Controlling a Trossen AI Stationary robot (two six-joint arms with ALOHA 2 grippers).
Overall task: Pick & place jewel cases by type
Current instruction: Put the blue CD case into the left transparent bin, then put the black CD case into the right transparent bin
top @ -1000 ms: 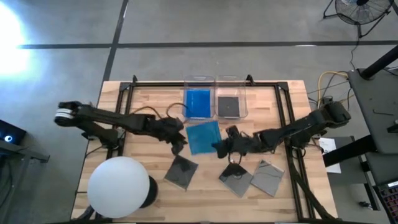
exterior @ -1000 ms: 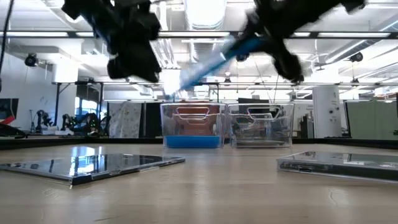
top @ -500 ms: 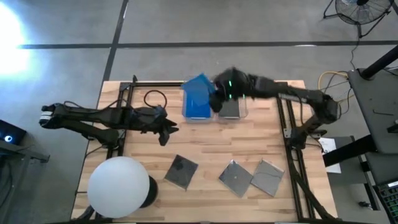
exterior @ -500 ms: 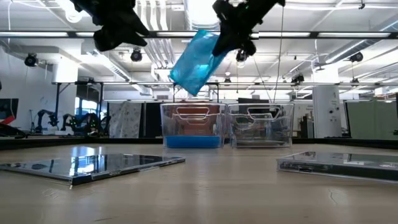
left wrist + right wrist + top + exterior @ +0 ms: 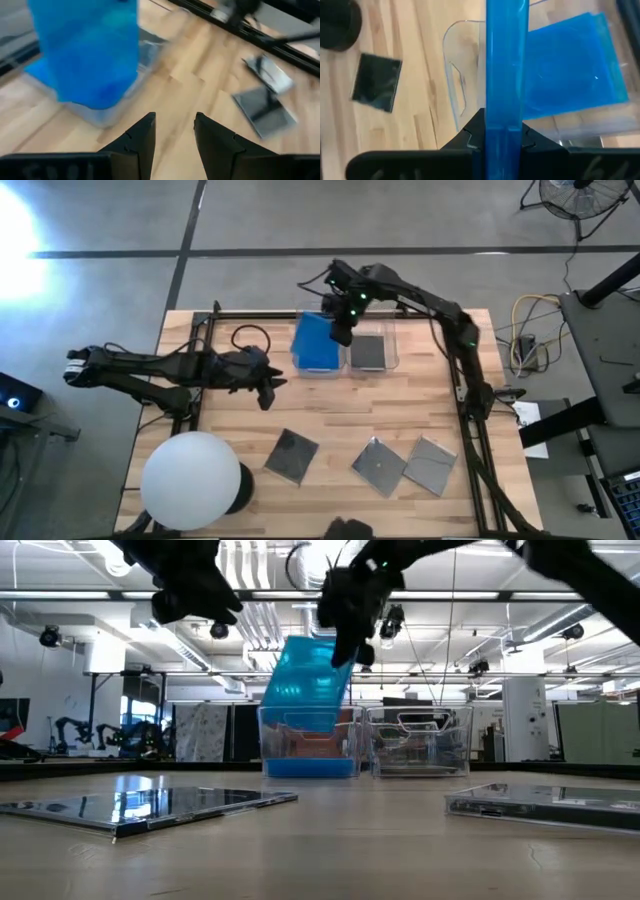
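My right gripper is shut on a bright blue jewel case above the left clear bin at the table's far edge. Another blue case lies flat in that bin. A grey case lies in the right bin. Three grey cases lie flat on the near half of the table. My left gripper is open and holds nothing. It hovers over the left middle of the table, short of the bins. My right gripper pinches the blue case's upper edge between its two fingers, one finger on each flat face. The fingers slant down from above. The case hangs tilted below them, its lower edge about level with the left bin's rim. Whether it touches the bin, I cannot tell.
A white globe stands at the table's near left corner. A black frame rail runs along the far edge and both sides. Bare wood lies between the bins and the grey cases.
My right gripper has carried the blue case from the table's middle up and toward the far edge, over the left bin. Its wrist has rolled, and the case has turned from lying nearly flat to hanging on edge. My left gripper has drawn back toward the table's left edge and risen.
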